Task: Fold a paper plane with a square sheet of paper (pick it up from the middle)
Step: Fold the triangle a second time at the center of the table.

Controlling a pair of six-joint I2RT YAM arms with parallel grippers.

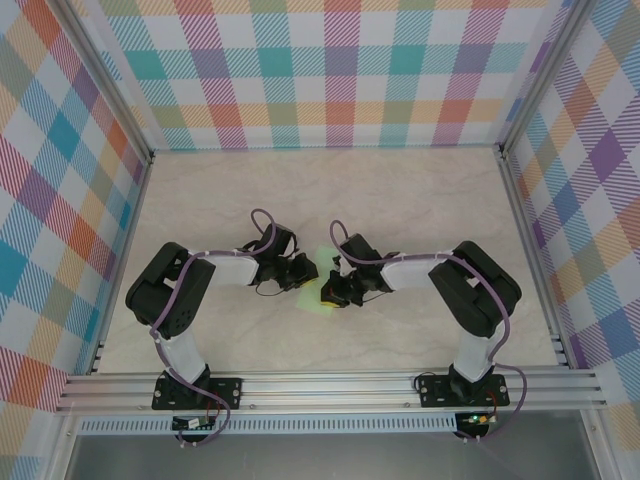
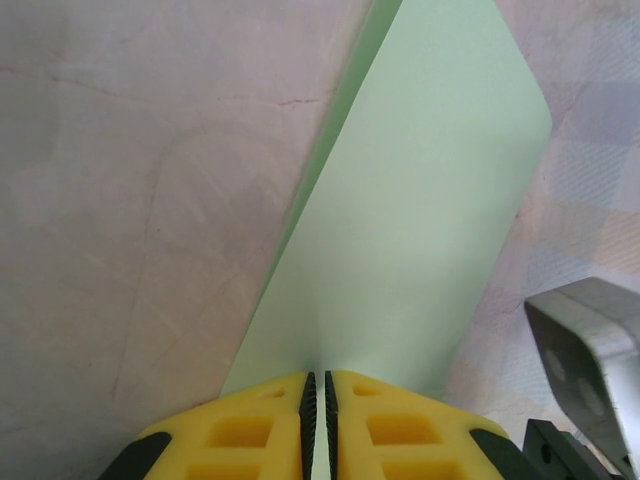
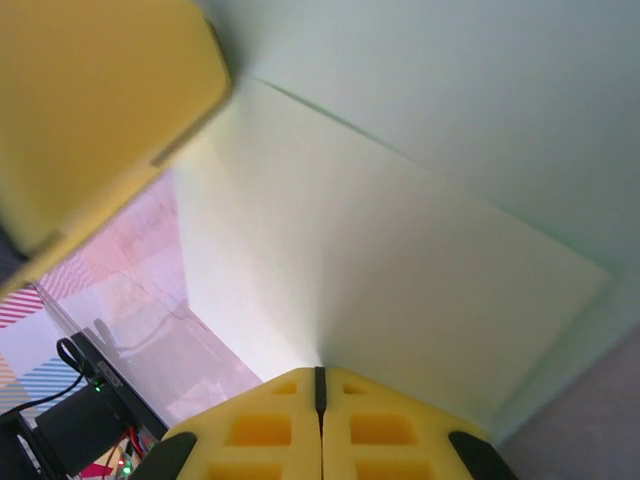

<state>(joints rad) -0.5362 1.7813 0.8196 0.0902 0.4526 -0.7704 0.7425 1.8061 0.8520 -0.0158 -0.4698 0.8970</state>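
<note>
From above, the left gripper (image 1: 303, 272) and right gripper (image 1: 335, 291) meet tip to tip over the middle of the table (image 1: 420, 200), with the square sheet of paper (image 1: 321, 281) between them and largely covered by both; plaid walls (image 1: 330, 70) stand around. In the left wrist view, the left gripper (image 2: 317, 388) has its jaws nearly closed, pressing down on the sheet; the sheet (image 2: 410, 220) rises straight ahead, a grey metal part (image 2: 590, 340) to the jaws' right. In the right wrist view, the right gripper (image 3: 320, 380) is shut, its tips pressing on the sheet (image 3: 400, 250), which spreads ahead of the jaws; a blurred yellow block (image 3: 90, 110) overlaps it up-left.
</note>
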